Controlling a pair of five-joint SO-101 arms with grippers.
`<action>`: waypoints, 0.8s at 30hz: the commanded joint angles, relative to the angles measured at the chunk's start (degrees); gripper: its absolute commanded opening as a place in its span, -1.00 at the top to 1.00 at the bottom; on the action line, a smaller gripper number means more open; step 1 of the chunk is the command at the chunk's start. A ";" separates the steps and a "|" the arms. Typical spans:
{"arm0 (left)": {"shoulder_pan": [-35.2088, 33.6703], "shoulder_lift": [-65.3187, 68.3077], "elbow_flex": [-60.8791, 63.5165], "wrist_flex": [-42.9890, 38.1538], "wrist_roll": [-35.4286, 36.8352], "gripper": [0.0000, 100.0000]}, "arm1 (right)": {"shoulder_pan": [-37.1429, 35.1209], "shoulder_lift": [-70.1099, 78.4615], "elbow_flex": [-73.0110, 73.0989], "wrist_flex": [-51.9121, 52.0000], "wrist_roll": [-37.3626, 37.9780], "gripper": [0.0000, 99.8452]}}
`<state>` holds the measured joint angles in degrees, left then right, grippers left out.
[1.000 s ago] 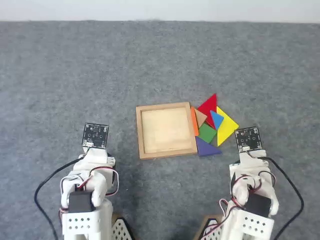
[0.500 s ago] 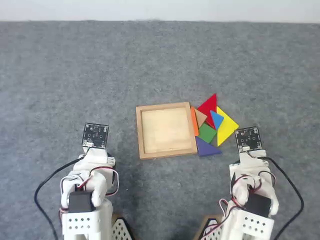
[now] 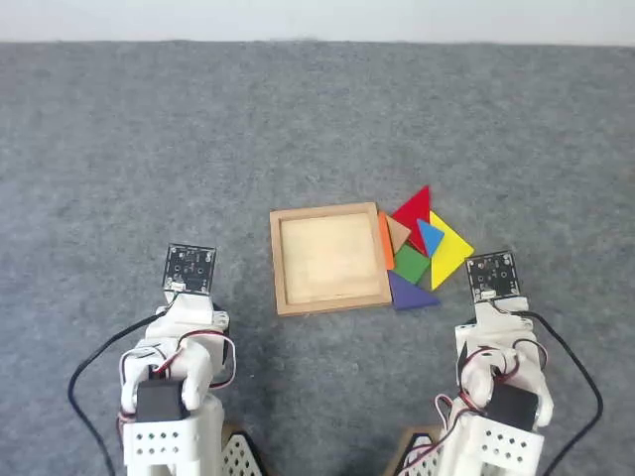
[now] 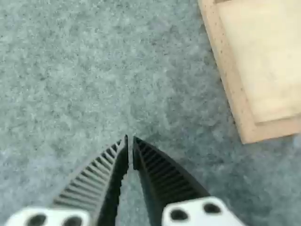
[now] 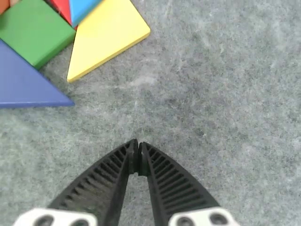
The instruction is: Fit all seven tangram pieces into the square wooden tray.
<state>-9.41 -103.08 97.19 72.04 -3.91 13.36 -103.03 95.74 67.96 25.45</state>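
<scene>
Covering the table: 1 grey, felt-like mat (image 3: 149, 149), running to every edge seen; 1 pale strip of wall (image 3: 317, 20) along the far edge.

Item 1: square wooden tray (image 3: 277, 263), flat on the mat near the table's middle, slightly toward the near edge, bare wood floor showing.

Items 2 to 8: 7 tangram pieces, all outside the tray, clustered flat on the mat on the side toward the table's right edge.
- orange piece (image 3: 384, 241), touching the tray's right rim
- tan triangle (image 3: 397, 233), just beside the orange piece
- red triangle (image 3: 415, 210), farthest toward the far edge
- blue triangle (image 3: 430, 236), between red and yellow
- yellow triangle (image 3: 448, 250), outermost toward the right edge
- green square (image 3: 410, 264), between tan and purple
- purple triangle (image 3: 409, 294), nearest the near edge, by the tray's near right corner

Item 9: left gripper (image 4: 130, 141), clenched to a thin slit, grasping nothing, over bare mat beside the tray's left rim.

Item 10: right gripper (image 5: 138, 143), clenched, tips touching, grasping nothing, over bare mat near the yellow and purple triangles.
</scene>
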 commanded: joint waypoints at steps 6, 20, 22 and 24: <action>0.09 -0.97 -0.66 0.18 0.00 0.96 | 0.22 -0.75 0.70 0.22 0.44 0.99; 0.09 -0.97 -0.66 0.18 0.00 0.96 | 0.66 -0.75 0.70 2.51 0.53 0.99; 0.09 -0.97 -0.66 0.18 0.00 0.96 | 0.66 -0.75 0.70 2.51 0.53 0.99; 0.09 -0.97 -0.66 0.18 0.00 0.96 | 0.66 -0.75 0.70 2.59 0.53 0.99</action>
<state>-9.41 -103.08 97.19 72.04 -3.91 13.36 -103.03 95.74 70.07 25.45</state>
